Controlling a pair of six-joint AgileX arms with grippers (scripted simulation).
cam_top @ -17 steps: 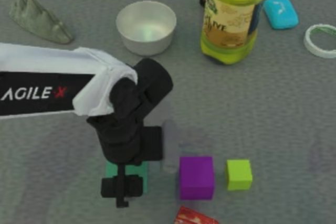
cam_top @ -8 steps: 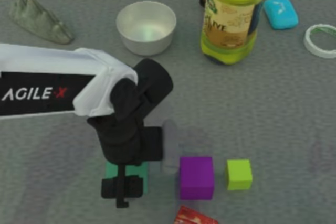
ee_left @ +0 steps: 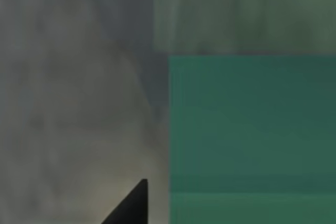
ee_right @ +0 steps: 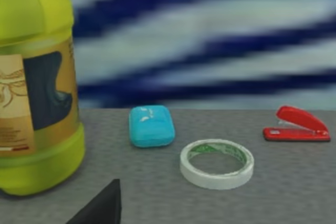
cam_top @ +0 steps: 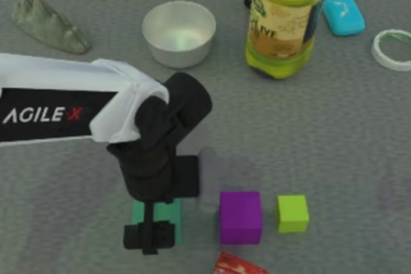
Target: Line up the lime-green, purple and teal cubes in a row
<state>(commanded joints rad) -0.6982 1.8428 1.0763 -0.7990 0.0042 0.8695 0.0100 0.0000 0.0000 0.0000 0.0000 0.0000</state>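
Observation:
The teal cube (cam_top: 172, 217) sits on the table at front left, mostly hidden under my left arm. My left gripper (cam_top: 149, 235) hangs straight over it, open. In the left wrist view the teal cube (ee_left: 252, 140) fills much of the picture, and a strip of table shows between it and one dark fingertip (ee_left: 134, 205). The purple cube (cam_top: 241, 217) stands to its right across a gap. The lime-green cube (cam_top: 292, 214) stands just right of the purple one. My right gripper (ee_right: 105, 208) shows only as a dark tip in its own wrist view, parked away from the cubes.
At the back stand a white bowl (cam_top: 178, 32), a yellow-green bottle (cam_top: 286, 20), a light-blue bar (cam_top: 343, 15), a tape ring (cam_top: 393, 49) and a grey lump (cam_top: 48, 24). A red object (cam_top: 239, 264) lies at the front edge below the purple cube.
My left gripper has shifted slightly toward the front edge over the teal cube, and a little more of the cube shows. The purple and lime-green cubes have not moved.

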